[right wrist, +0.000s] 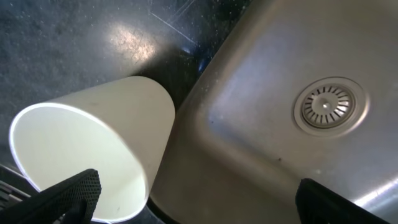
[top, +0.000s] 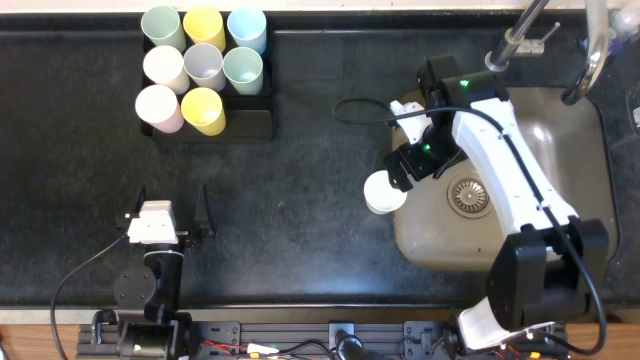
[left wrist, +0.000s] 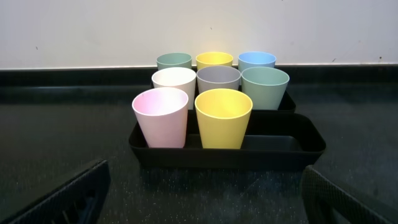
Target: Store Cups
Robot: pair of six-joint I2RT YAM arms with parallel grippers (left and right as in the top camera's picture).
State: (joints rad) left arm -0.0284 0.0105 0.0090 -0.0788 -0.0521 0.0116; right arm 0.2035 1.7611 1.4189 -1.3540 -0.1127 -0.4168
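Eight cups (top: pixel 204 66) already stand in the black tray (top: pixel 252 124), and one corner slot is free. I reckon that slot is for the white cup (top: pixel 385 192), out on the tabletop (top: pixel 300 230) at the sink (top: pixel 560 125) rim. Right claw (right wrist: pixel 196 190) is spread wide, one finger at the cup's mouth, nothing clamped. Left claw (left wrist: pixel 205 193) is wide too, parked facing the tray.

Both arms at one moment, fingers spread.
My left arm (top: pixel 150 275) sits folded close above its base, with my left gripper (top: pixel 172 207) held level and its fingers wide apart. My right arm (top: pixel 510 175) stretches forward and bends inward at the wrist; my right gripper (top: pixel 402 172) tilts downward, fingers equally wide.
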